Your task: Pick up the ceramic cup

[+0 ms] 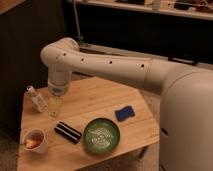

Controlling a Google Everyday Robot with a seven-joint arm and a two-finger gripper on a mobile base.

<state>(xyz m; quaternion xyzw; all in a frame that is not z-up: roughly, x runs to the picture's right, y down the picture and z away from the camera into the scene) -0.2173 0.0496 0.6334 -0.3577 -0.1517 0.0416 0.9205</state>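
The small white ceramic cup point(35, 141) sits lower left on the wooden surface point(100, 100), down-left of the gripper point(57, 93), whose open-or-closed state I cannot tell.

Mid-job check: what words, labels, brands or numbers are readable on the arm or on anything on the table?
None: no text can be read anywhere.
On the small clear bottle, any label is too blurred to read.
On the ceramic cup, green plate and blue sponge, no marks show.
On the tool, hanging over the clear glass beside the bottle, no lettering shows.
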